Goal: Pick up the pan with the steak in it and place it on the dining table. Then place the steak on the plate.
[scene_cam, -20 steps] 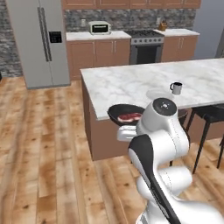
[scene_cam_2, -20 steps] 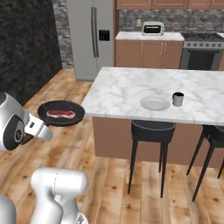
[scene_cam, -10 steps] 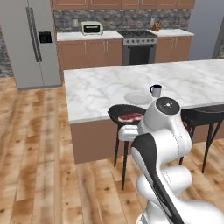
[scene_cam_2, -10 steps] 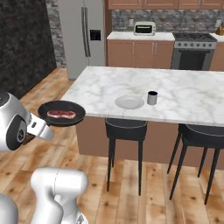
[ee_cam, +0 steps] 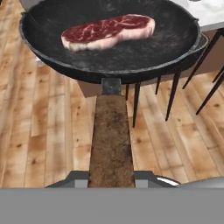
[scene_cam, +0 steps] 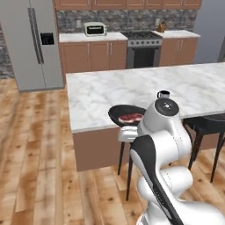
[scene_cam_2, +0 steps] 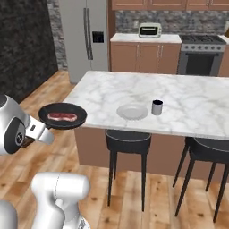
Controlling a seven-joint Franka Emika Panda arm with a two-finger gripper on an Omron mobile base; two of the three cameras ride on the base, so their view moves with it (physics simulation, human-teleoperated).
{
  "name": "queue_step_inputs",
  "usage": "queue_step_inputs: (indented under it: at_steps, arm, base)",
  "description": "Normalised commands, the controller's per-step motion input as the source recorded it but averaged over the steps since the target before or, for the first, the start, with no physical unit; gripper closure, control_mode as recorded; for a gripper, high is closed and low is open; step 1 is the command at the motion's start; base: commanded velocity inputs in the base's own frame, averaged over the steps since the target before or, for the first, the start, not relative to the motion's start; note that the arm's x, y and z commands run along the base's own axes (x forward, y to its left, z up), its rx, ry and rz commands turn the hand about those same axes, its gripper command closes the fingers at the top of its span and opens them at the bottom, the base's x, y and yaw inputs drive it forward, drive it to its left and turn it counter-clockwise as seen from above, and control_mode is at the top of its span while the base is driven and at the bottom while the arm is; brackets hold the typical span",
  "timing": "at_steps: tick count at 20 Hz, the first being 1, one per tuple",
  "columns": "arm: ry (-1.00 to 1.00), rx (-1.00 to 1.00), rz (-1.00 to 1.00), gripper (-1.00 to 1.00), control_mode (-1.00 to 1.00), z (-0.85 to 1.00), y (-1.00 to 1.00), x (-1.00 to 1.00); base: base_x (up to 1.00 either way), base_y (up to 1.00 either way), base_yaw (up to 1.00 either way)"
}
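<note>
The black pan with its brown wooden handle is held level in the air, and my gripper is shut on the handle's end. The red steak lies flat inside it. From the right base camera, the pan with the steak hangs just off the near left corner of the marble dining table, with my gripper at its near left side. The white plate rests on the table near its front edge. From the left, the pan and steak overlap the dining table edge.
A small grey mug stands right of the plate, and it is also the mug behind my arm. Black stools stand under the table's near side. A fridge, stove and counter line the back wall.
The whole scene has shifted in both base views, so the base has driven along the table. The pan with the steak stays in my shut gripper, unchanged against the arm.
</note>
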Motion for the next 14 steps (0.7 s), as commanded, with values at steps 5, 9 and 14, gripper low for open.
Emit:
queue_step_inputs:
  at_steps: [5,9,14]
  arm:
    - [0.0,0.0,0.0,1.0,1.0,0.0,0.0,0.0]
    - [0.0,0.0,0.0,1.0,1.0,0.0,0.0,0.0]
    - [0.0,0.0,0.0,1.0,1.0,0.0,0.0,0.0]
  base:
    - [0.83,-0.08,0.05]
    - [0.73,-0.12,0.06]
    - [0.39,-0.07,0.04]
